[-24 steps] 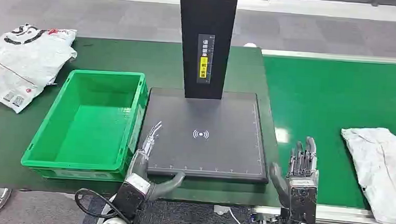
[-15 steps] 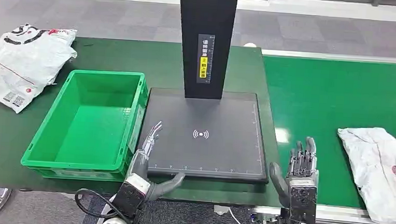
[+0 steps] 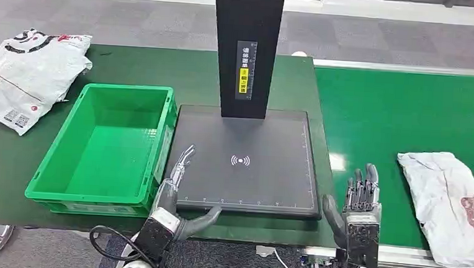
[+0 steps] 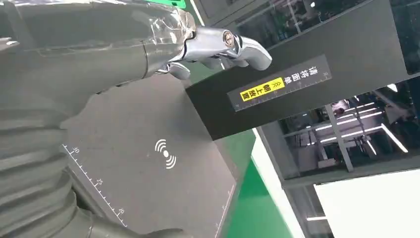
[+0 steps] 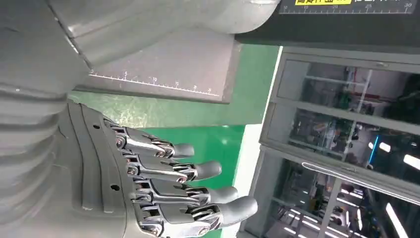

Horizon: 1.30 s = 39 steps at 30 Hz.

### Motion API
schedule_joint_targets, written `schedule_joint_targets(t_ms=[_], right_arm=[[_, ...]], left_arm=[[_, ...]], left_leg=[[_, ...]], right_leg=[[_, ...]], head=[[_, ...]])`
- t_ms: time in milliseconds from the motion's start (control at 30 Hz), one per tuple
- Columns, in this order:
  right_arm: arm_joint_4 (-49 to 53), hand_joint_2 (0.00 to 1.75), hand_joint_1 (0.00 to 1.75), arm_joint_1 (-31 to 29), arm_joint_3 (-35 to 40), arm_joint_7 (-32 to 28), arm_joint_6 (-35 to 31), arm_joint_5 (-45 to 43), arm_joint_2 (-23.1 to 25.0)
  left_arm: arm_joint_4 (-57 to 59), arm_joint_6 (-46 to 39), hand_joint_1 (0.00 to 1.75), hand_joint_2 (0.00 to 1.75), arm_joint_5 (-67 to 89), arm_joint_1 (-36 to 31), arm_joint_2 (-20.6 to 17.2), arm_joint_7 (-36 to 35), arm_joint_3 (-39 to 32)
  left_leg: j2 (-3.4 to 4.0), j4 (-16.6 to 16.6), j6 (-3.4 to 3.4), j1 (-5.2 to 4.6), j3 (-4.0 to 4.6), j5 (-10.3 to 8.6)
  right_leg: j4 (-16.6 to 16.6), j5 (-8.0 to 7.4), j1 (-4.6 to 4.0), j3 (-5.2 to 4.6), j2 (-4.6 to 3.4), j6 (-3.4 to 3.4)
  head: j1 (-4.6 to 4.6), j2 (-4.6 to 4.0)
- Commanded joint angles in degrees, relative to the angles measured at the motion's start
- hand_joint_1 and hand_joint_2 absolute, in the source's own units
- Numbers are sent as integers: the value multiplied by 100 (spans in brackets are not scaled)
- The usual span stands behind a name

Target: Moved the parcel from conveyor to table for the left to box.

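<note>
White, crumpled plastic with a red print — the parcel (image 3: pixel 451 206) lies flat on the bright green conveyor (image 3: pixel 397 113), to the right of the right hand (image 3: pixel 360 207) and apart from it. Its far right edge is cut off by the frame, and the print is too small to read. The right hand stands upright at the belt's near edge, fingers (image 5: pixel 198 171) straight and a little apart, holding nothing. The left hand (image 3: pixel 172 195) rests at the near left corner of the dark matte scanner pad (image 3: pixel 250 178), thumb lying along its front edge; its fingers point forward, close together, with nothing in them — though in the left wrist view most of them are hidden behind the grey cover. A black post (image 3: pixel 247 47) with a yellow label rises from the pad's far side, its top cut off. Left of the pad sits a green crate (image 3: pixel 106 148), hard plastic with ribbed walls. Further left, a second white bag (image 3: pixel 24 74) lies wrinkled on the dark green table (image 3: pixel 164 67), partly out of frame.
</note>
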<state>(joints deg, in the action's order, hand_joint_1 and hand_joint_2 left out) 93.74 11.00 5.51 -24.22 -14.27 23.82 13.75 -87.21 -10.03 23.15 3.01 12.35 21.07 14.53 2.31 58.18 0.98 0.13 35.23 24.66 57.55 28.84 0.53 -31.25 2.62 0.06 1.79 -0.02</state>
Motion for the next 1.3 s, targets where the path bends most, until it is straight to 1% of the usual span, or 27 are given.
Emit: schedule_joint_targets(t_ms=[33,100,133,167,200,267,300,333,367,433,467,500,600,667,733,767,800,833,900,967,1000,1033,1067,1100,1167,1233,1300], right_arm=[[-256,175,0,-155,-205,16,-8,-2,-115],[-256,175,0,-155,-205,16,-8,-2,-115],[-289,175,0,-209,-925,736,-728,718,-138],[-487,175,0,-517,-1306,2896,-1549,2878,-525],[-665,175,0,-743,-1762,2623,-1319,5214,-801],[-970,175,0,-964,-2188,2354,-1193,5518,-773],[-1048,175,0,-1003,-2211,2394,-1209,5669,-752],[-1283,175,0,-917,-1807,3195,-922,6574,-1346],[-1768,175,0,-1101,-1576,3599,-1219,6618,-1370],[-2019,175,0,-1174,-1572,3609,-1384,6618,-1387],[-2019,175,0,-1174,-1572,3609,-1384,6618,-1387],[-2019,175,0,-1174,-1572,3609,-1384,6618,-1387],[-1989,175,0,-1152,-1534,3636,-1398,6618,-1389],[-1989,175,0,-1152,-1534,3636,-1398,6618,-1389],[-1989,175,0,-1152,-1534,3636,-1398,6618,-1389],[-952,175,0,-854,-2299,756,1482,3738,-228],[-689,175,0,-649,-2100,-358,2073,1578,-110],[-595,175,0,-565,-1965,-278,1964,-184,-82],[-586,175,0,-523,-1866,-113,1641,50,-154],[-642,175,0,-579,-1963,75,1305,361,-299],[-632,175,0,-584,-1994,150,1044,677,-335],[-614,175,0,-608,-1995,419,376,1577,-379],[-553,175,0,-636,-2047,740,-71,2310,-398],[-511,175,0,-652,-2089,847,-165,2498,-393],[-373,175,0,-669,-2263,1177,-536,3117,-386],[-308,175,0,-636,-2375,1321,-676,3416,-397],[-311,175,0,-617,-2384,1319,-675,3409,-396]], left_arm=[[126,30,0,175,15,-40,-19,-36,-251],[126,30,0,175,15,-40,-19,-36,-251],[118,-63,0,175,81,-36,-10,-86,-302],[47,-65,0,175,78,-9,-29,-82,-384],[-20,9,0,175,93,26,-38,-102,-468],[-77,56,0,175,107,73,-9,-93,-551],[-89,58,0,175,111,82,-4,-91,-557],[-103,57,0,175,110,110,5,-90,-568],[-107,69,0,175,106,152,6,-71,-575],[-100,74,0,175,105,169,5,-56,-576],[-100,74,0,175,105,169,5,-56,-576],[-100,74,0,175,105,169,5,-56,-576],[-96,71,0,175,105,157,14,-58,-574],[-96,71,0,175,105,157,14,-58,-574],[-96,71,0,175,105,157,14,-58,-574],[315,339,0,175,48,-191,4,65,-470],[515,317,0,175,65,-338,27,88,-450],[630,286,0,175,69,-421,36,102,-444],[652,266,0,175,66,-443,35,109,-452],[523,260,0,175,67,-351,17,112,-485],[494,260,0,175,62,-329,13,117,-493],[396,262,0,175,70,-265,22,97,-526],[305,271,0,175,97,-210,31,61,-549],[260,277,0,175,113,-183,37,41,-558],[185,280,0,175,133,-118,44,21,-564],[187,277,0,175,136,-67,54,20,-560],[192,278,0,175,136,-65,57,20,-557]], left_leg=[[-8,-8,0,4,-9,-2],[-11,-11,0,5,-10,-3],[-9,-8,0,5,-9,-1],[-12,-13,0,5,-15,-3],[-17,-9,-3,7,-10,-4],[-13,-13,-6,6,-13,-7],[-23,-18,-8,4,-17,-10],[-16,-9,-9,4,-12,-5],[-19,-15,-14,1,-14,-11],[11,-15,-12,7,-23,-3],[14,-7,-14,2,-16,3],[6,-5,-16,-12,-14,0],[-20,-8,-26,-8,-11,-9],[-9,-2,-26,-10,-6,-6],[-15,-6,-25,-10,-8,-7],[-19,-9,-25,-6,-12,-8],[-22,-3,-22,-15,-1,-9],[-32,-7,-20,-9,-4,-11],[-30,0,-24,-12,0,-10],[-23,-9,-19,-5,-8,-11],[-1,-8,-19,-12,-5,-9],[-23,-4,-23,-14,-1,-9],[-30,-3,-26,-8,-3,-8],[-38,-6,-27,-6,-6,-8],[-22,-4,-31,-7,-6,-6],[-15,-2,-28,-11,1,-4],[-5,-1,-30,-20,0,-3]], right_leg=[[-10,-4,-2,9,-18,-1],[-14,-6,-2,10,-23,-1],[-12,-5,-3,10,-19,-1],[-16,-6,-2,14,-27,-1],[-17,-6,-4,16,-11,1],[-25,-13,-3,16,-15,5],[-30,-14,0,24,-14,6],[-20,-12,4,19,-9,9],[-27,-18,10,20,-18,13],[-34,-23,1,25,-47,11],[-27,-24,-2,20,-39,13],[-17,-19,10,15,-28,16],[-22,-18,12,17,-9,19],[-15,-18,11,11,-15,19],[-18,-18,11,14,-14,18],[-25,-21,8,19,-19,18],[-5,-12,16,4,-4,15],[-12,-14,10,10,-6,13],[-5,-9,14,0,11,16],[-14,-14,4,7,-15,9],[-7,-16,10,-4,-29,10],[-7,-10,13,2,-2,14],[-13,-9,9,10,3,16],[-20,-9,6,13,7,16],[-15,-8,10,11,-9,18],[-11,-9,18,5,-18,17],[-6,-11,27,1,-10,23]], head=[[0,2],[0,0],[0,0],[0,2],[0,2],[0,0],[0,2],[0,0],[0,0],[0,2],[0,0],[0,2],[0,0],[0,2],[0,2],[0,2],[0,0],[0,0],[0,2],[0,2],[2,0],[2,2],[2,0],[0,2],[2,2],[2,2],[0,0]])
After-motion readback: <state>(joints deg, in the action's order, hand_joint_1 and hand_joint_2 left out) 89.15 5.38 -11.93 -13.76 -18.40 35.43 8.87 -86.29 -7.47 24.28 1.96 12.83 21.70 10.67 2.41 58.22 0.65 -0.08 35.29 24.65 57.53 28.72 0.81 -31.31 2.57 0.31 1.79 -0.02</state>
